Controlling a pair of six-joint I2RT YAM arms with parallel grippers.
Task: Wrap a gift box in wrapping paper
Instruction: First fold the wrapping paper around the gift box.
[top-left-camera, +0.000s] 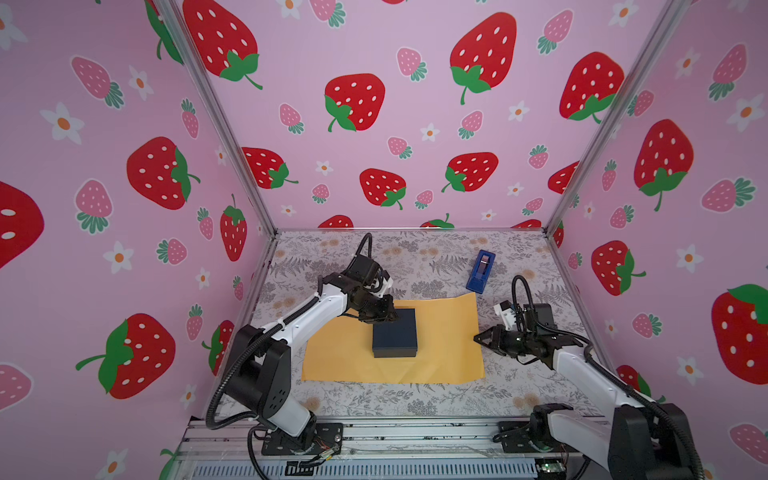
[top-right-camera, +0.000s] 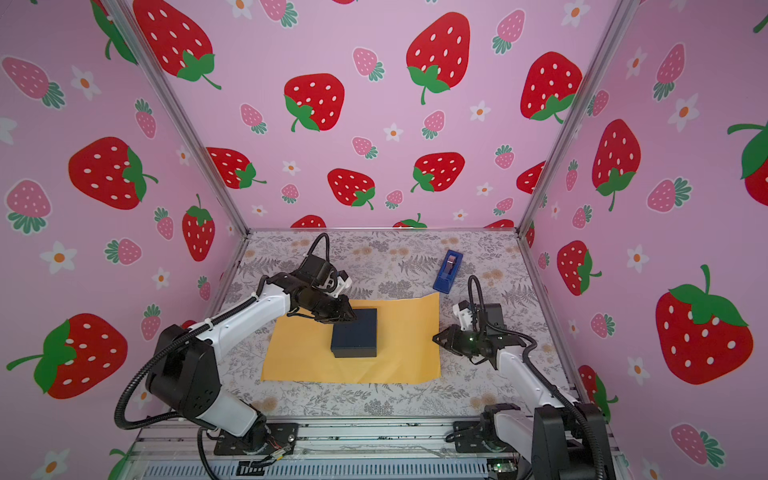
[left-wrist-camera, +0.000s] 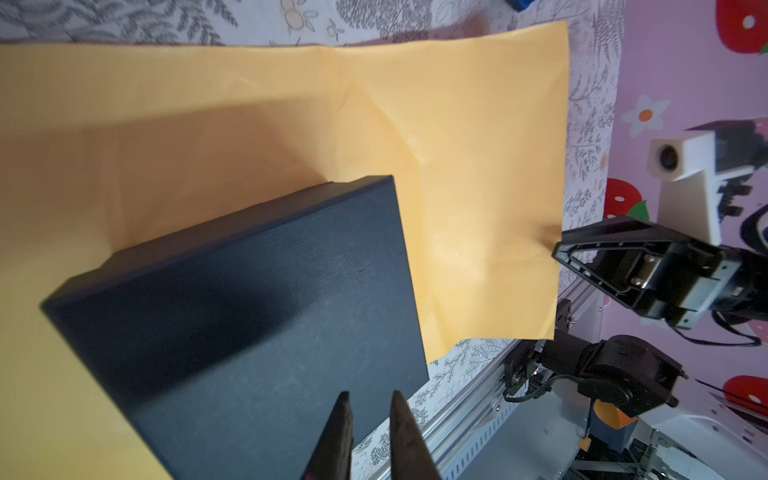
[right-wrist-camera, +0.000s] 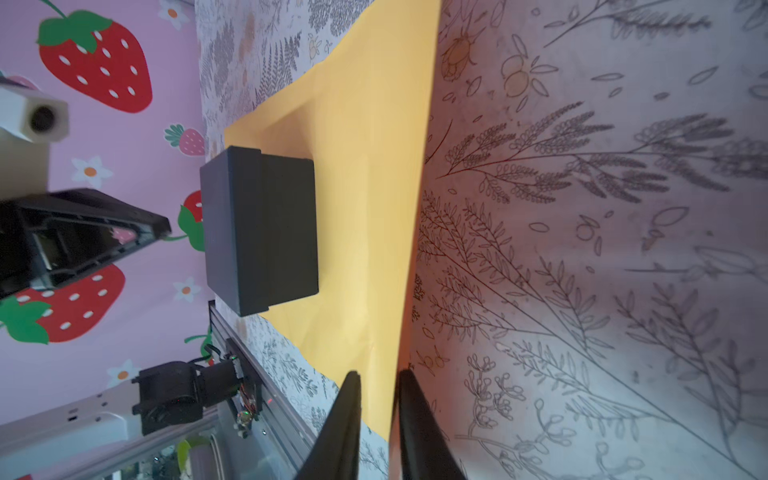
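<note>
The gift box (top-left-camera: 395, 332) (top-right-camera: 355, 332), dark and squarish, sits near the middle of the dull yellow-orange wrapping paper (top-left-camera: 444, 345) (top-right-camera: 403, 345), which lies flat on the floral table. My left gripper (top-left-camera: 393, 317) (left-wrist-camera: 369, 395) hovers over the box's far left corner. Its fingers stand a narrow gap apart with nothing between them. My right gripper (top-left-camera: 477, 338) (right-wrist-camera: 376, 374) is at the paper's right edge, low over the table. The paper's edge (right-wrist-camera: 395, 332) runs in between its nearly closed fingers and looks slightly lifted there. The box (right-wrist-camera: 257, 232) is well clear of that gripper.
A blue tape dispenser (top-left-camera: 481, 271) (top-right-camera: 448, 271) stands on the table beyond the paper's far right corner. Strawberry-print walls close in the back and both sides. A metal rail (top-left-camera: 374, 432) with both arm bases runs along the front edge.
</note>
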